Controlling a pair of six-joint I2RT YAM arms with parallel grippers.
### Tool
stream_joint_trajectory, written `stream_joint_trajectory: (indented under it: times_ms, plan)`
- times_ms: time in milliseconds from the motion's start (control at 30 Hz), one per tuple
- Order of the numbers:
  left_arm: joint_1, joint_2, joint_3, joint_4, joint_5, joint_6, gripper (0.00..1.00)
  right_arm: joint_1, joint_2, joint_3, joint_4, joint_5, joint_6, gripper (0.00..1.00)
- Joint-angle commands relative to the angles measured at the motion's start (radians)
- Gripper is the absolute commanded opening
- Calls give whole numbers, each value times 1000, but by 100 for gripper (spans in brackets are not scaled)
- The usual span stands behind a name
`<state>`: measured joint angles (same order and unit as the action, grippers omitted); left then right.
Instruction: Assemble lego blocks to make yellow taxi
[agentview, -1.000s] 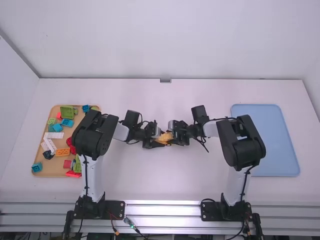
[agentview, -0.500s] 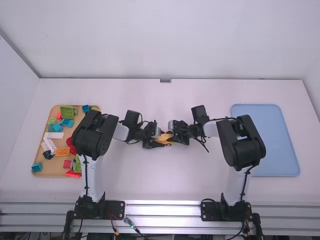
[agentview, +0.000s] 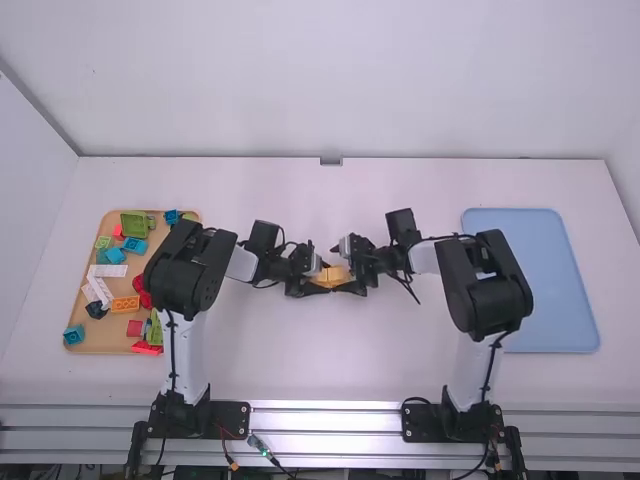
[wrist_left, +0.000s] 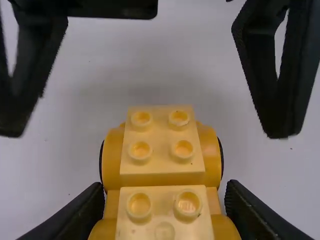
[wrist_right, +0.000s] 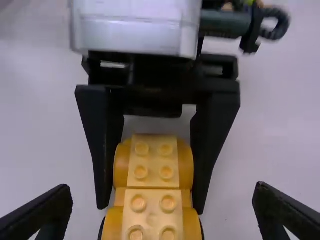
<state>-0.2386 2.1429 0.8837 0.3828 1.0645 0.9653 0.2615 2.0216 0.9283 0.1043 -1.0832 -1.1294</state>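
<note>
1. Block assembly (agentview: 332, 277), yellow, at mid-frame in the high view, partly masked by both grippers. Its nearer end is cut off by the bottom edge in each wrist view; underside hidden. Thin dark rims peep out at its sides; can't tell what they belong to.
2. Left gripper (agentview: 320, 279): fingers closed in on the assembly, one against each side, gripping it.
3. Right gripper (agentview: 337, 271): fingers spread wide, at lower left and lower right in its wrist view, blocks between them with a gap either side. Holds nothing.
4. Tan tray (agentview: 105, 342), left of frame: mixed loose blocks, some overlapping. Its right side runs behind the left arm (agentview: 188, 270); pieces there hard to sort out.
5. Blue tray (agentview: 545, 285), right of frame, lower left corner behind the right arm (agentview: 487, 285).
6. Table (agentview: 270, 360): white, smooth, soft shadow by the blocks.
7. Room: pale wall (agentview: 330, 80) across the top, small dark fitting (agentview: 331, 161) at its foot, metal rails (agentview: 325, 420) along the bottom.
</note>
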Motion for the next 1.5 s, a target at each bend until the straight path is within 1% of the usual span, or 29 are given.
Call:
stream_joint_trajectory:
  times_ms: [0,33,67,100,167,200,233,267,333,433,467,533,700,833,933,1000,1133,1233,1333,1367,1467]
  plan:
    - [-4,18,-7,-11,-31,-8,36,-29,16,8,5,-131,4,81]
    - [-4,18,-7,-11,-30,-8,36,-41,16,8,4,-151,3,59]
    - [-4,18,-7,-11,-30,-8,36,-41,16,8,4,-151,3,59]
    - [-4,18,-7,-10,-30,-8,36,-51,16,8,0,-157,4,36]
    - [-4,18,-7,-10,-31,-8,36,-59,16,8,-12,-143,8,16]
    - [-4,18,-7,-10,-30,-8,36,-60,17,8,-13,-140,8,16]
    - [-4,18,-7,-10,-31,-8,36,-60,17,8,-28,-117,5,7]
    - [-4,18,-7,-10,-31,-8,36,-59,17,8,-37,-98,3,1]
    - [-4,18,-7,-9,-30,-8,36,-51,17,8,-46,-46,9,0]
    - [-4,18,-7,-8,-30,-8,36,-13,17,8,-67,73,19,0]
    - [-3,18,-7,-8,-30,-8,36,-11,17,8,-67,77,23,0]
    - [-4,18,-7,-9,-31,-8,35,17,17,8,-59,141,61,0]
    - [-4,18,-7,-8,-31,-8,34,50,17,7,-75,232,60,0]
    - [-4,18,-7,-8,-31,-8,34,61,17,7,-114,286,56,0]
    - [-4,18,-7,-8,-34,-8,32,60,17,7,-171,379,56,0]
    - [-4,18,-7,-8,-34,-8,32,60,17,7,-190,408,56,0]
    - [-3,18,-7,-8,-34,-8,32,55,29,-8,-184,457,56,0]
    - [-3,18,-7,-9,-33,-8,32,53,49,-14,-159,452,56,0]
    - [-4,18,-7,-11,-34,-8,34,53,48,-6,-136,385,56,0]
    - [-4,18,-7,-11,-32,-8,35,50,40,12,-136,312,56,0]
    - [-4,18,-7,-11,-34,-17,36,20,-13,40,-150,169,56,0]
